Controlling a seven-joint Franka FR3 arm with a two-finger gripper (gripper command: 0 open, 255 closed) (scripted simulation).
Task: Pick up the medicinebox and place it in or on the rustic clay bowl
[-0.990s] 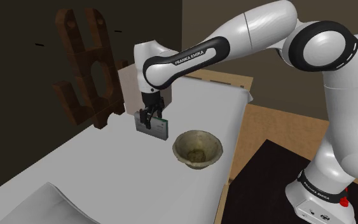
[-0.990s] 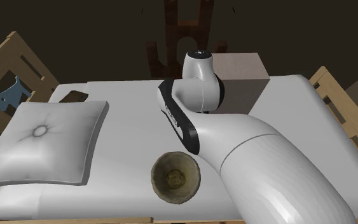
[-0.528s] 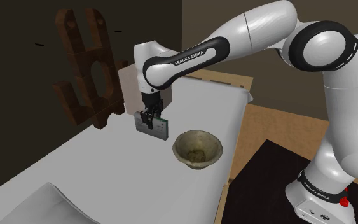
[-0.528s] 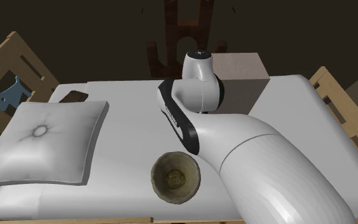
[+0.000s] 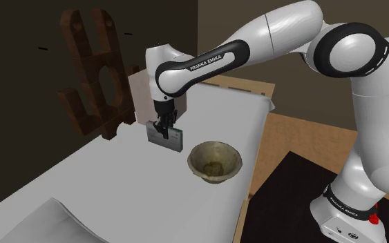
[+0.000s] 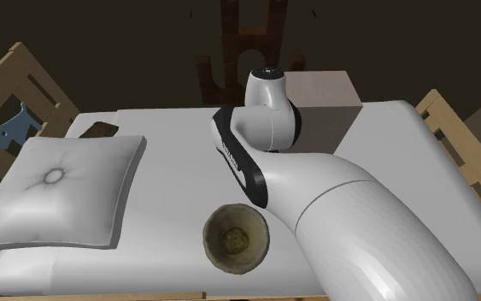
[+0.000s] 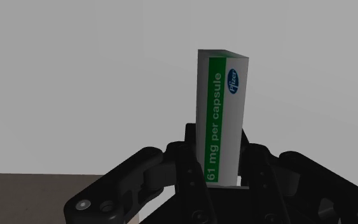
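The medicine box (image 7: pixel 220 114) is grey-white with a green stripe and print. It stands on edge on the white bed, seen as a grey slab (image 5: pixel 168 137) in the shoulder view. My black gripper (image 5: pixel 163 129) comes down on it from above and is shut on it; in the wrist view the gripper (image 7: pixel 217 167) clasps the box's near end between both fingers. The clay bowl (image 5: pixel 215 162) is brownish, round and open-topped, and sits on the bed just to the shoulder view's right of the box. The bowl (image 6: pixel 235 238) holds nothing.
A grey pillow (image 6: pixel 59 188) lies at the second exterior view's left. Behind the box stand a pale beige cube-shaped block (image 6: pixel 324 107) and a dark wooden chair back (image 5: pixel 89 69). The bed's wooden frame (image 6: pixel 456 141) runs along its sides.
The fingers have closed onto the medicine box. The arm, box and bowl have stayed in place.
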